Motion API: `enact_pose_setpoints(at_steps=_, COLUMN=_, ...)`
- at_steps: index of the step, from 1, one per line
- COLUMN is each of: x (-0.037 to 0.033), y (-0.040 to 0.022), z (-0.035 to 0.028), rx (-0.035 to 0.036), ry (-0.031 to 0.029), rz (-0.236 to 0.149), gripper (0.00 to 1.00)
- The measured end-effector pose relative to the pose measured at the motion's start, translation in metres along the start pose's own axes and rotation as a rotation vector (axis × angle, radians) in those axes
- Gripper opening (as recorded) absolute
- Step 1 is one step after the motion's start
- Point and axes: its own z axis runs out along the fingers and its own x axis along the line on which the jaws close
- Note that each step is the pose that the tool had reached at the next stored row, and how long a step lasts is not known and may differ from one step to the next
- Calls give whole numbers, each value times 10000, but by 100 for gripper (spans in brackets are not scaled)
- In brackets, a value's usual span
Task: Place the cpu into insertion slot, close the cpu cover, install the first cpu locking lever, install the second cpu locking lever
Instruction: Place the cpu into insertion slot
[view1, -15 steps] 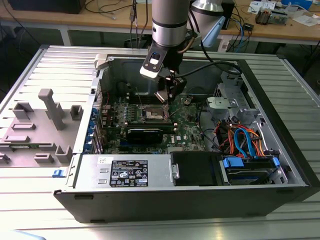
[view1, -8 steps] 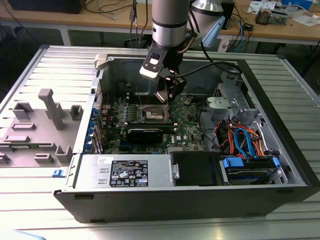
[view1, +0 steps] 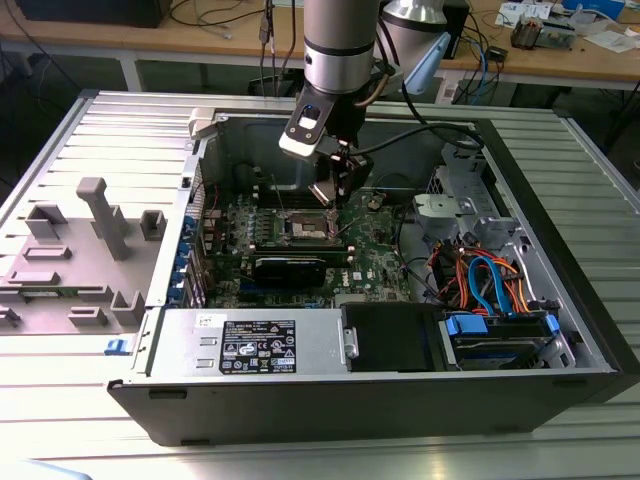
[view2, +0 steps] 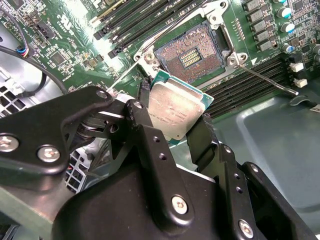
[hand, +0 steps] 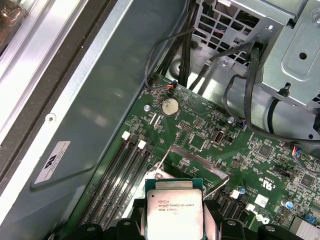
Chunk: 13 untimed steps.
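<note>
Above the exposed insertion slot (view2: 192, 52) inside the computer case (view1: 350, 410), the cpu (view2: 175, 112) is gripped by its edges between the closed fingers (view2: 150, 137) of the gripper (view2: 172, 120), not seated. One edge of it is cut off in the first wrist view. In the second wrist view the slot's near corner is hidden behind it, with memory slots (view2: 150, 20) alongside.

The cpu (view2: 175, 112), a small flat square chip with a silvery-beige metal top and green rim, is clamped by two opposite edges in the black gripper (view2: 172, 120). It is held off the board, near the insertion slot (view2: 192, 52). That square socket, left of the case's middle in the exterior view, lies open with its contacts bare. The thin silvery cpu cover (hand: 200, 162) stands raised, and a wire locking lever (view2: 265, 77) juts free.
</note>
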Motion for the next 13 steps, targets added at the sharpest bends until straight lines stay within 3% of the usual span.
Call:
enact_pose_setpoints(at_steps=8, x=0, y=0, z=3, rx=0, ry=-7, rz=81, gripper=55)
enact_pose_setpoints(at_steps=13, x=0, y=0, z=5, rx=38, ry=-82, rz=166, gripper=55)
